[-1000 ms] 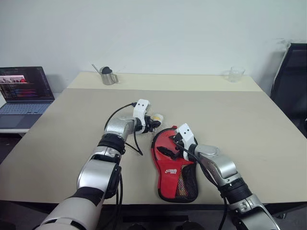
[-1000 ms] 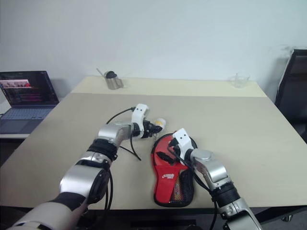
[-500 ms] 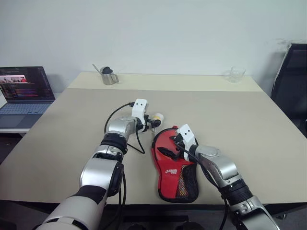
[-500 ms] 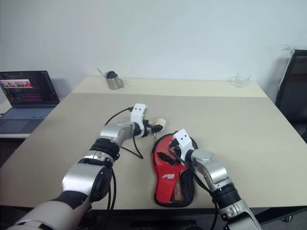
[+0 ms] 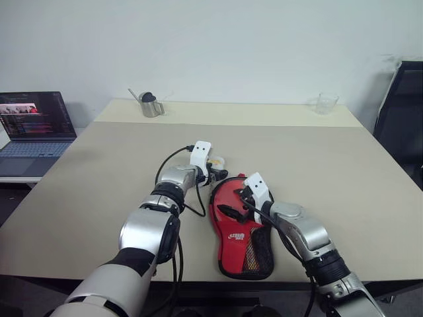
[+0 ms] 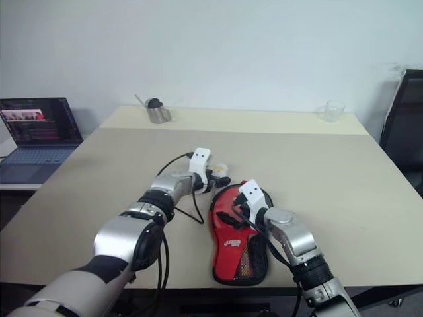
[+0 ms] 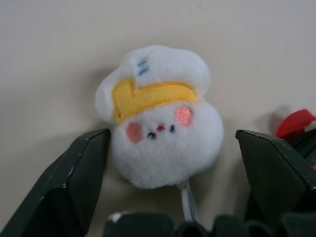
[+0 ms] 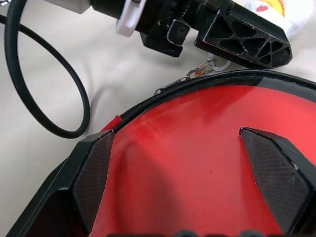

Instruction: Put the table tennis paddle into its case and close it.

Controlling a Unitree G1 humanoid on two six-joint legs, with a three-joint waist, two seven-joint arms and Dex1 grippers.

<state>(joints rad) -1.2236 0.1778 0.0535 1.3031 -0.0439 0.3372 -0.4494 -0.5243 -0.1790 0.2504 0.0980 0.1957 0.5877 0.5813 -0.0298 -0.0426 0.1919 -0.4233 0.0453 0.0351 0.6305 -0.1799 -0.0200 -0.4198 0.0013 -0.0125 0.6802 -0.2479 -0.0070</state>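
Observation:
The red case (image 5: 241,228), edged in black with a mesh pocket, lies flat on the table near its front edge. The table tennis paddle is hidden. A small white plush charm (image 7: 160,116) with a yellow band hangs from the case's zipper pull (image 8: 200,71), beside the round end. My left gripper (image 7: 173,136) is open, with the charm lying between its fingers and a gap on one side. My right gripper (image 8: 175,136) hovers open just over the case's round red face, holding nothing.
At the table's back left stands a metal cup (image 5: 150,105), and at the back right a clear glass (image 5: 324,102). A laptop (image 5: 33,125) sits on a side desk to the left. A black chair (image 5: 403,112) stands at the right. The left arm's black cable (image 5: 192,205) loops beside the case.
My left gripper has opened and shifted right and slightly down toward the case's round end, the charm still between its fingers. The right arm and the case have not moved.

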